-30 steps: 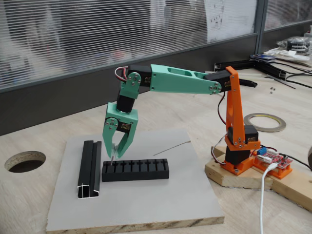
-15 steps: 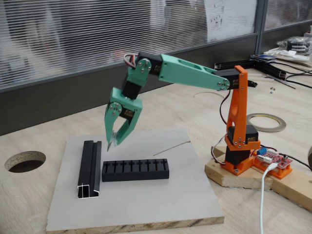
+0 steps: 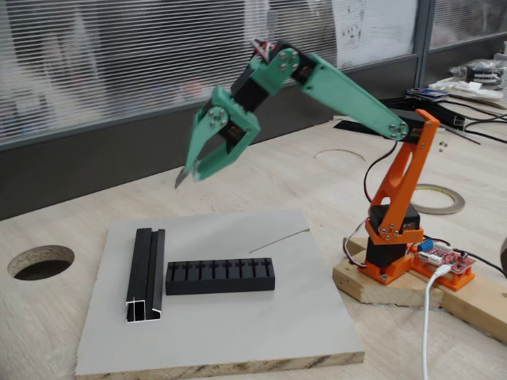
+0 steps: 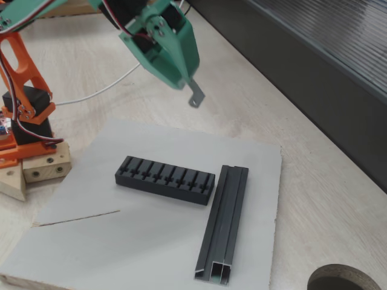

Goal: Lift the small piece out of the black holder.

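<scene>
Green two-finger gripper (image 3: 188,172) hangs high above the grey board (image 3: 238,332) in one fixed view, fingers pinched on the small whitish-grey flat piece (image 3: 181,179), raised clear of the low black slotted holder (image 3: 220,277) so its slots cannot snag it. The other fixed view shows the piece (image 4: 195,95) dangling from the fingertips, far above the holder (image 4: 164,179). No legible writing appears.

arm base (image 4: 21,121) cut off at left edge, table hole (image 4: 344,281) cropped at bottom, papers behind blinds (image 3: 372,28) blurred
</scene>
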{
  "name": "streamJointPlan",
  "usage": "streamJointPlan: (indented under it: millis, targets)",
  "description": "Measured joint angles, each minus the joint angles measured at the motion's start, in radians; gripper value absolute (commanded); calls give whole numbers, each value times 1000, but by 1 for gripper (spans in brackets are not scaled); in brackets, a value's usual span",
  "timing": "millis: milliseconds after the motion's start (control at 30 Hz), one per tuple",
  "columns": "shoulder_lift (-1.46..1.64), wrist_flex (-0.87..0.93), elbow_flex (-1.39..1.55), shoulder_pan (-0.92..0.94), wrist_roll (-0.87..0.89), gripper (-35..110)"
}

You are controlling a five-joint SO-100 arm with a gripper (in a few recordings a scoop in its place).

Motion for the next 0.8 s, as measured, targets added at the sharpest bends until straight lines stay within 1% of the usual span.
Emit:
streamJointPlan:
  millis: [167, 800]
  targets:
    - [86, 0, 0, 0, 0, 6]
    - [114, 0, 0, 0, 0, 6]
